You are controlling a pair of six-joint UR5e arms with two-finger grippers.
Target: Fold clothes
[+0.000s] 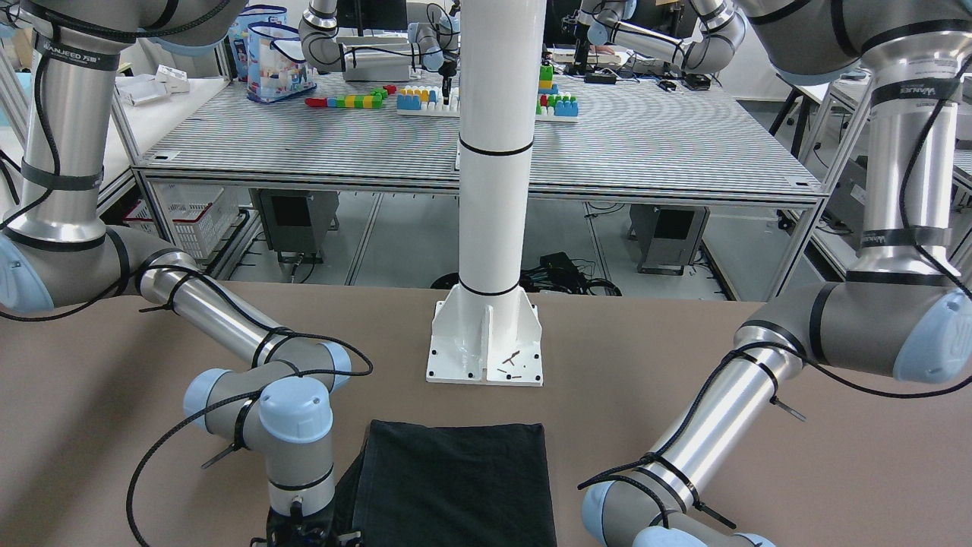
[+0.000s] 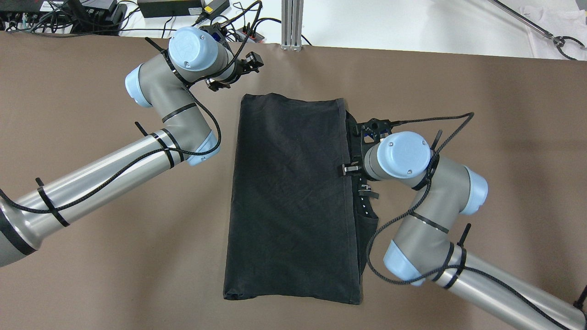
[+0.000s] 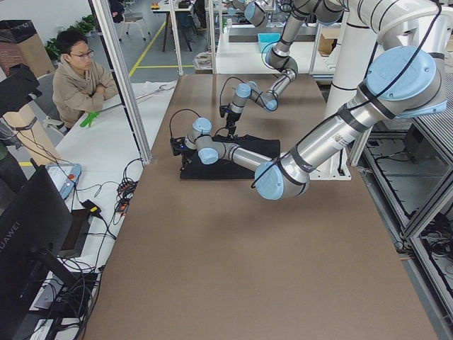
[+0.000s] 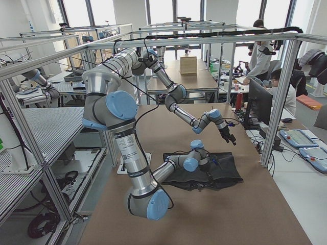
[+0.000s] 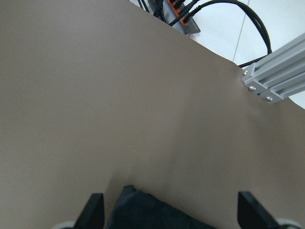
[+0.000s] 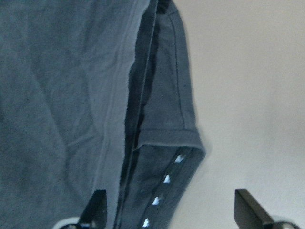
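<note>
The black cloth (image 2: pixel 293 197) lies flat on the brown table as a folded rectangle, long side running front to back. It also shows in the front view (image 1: pixel 456 486). A sleeve-like flap with small white marks (image 6: pixel 167 179) sticks out along its right edge. My right gripper (image 2: pixel 360 181) hangs over that edge, pointing down; in the right wrist view (image 6: pixel 171 212) it is open and holds nothing. My left gripper (image 2: pixel 251 60) is beside the cloth's far left corner (image 5: pixel 143 212); in the left wrist view (image 5: pixel 171 212) it is open and empty, over bare table.
A white pillar with a base plate (image 1: pixel 486 357) stands on the table on the robot's side of the cloth. Cables and an aluminium post (image 2: pixel 292 23) sit beyond the table's far edge (image 5: pixel 259 81). A person (image 3: pixel 81 74) sits off that edge.
</note>
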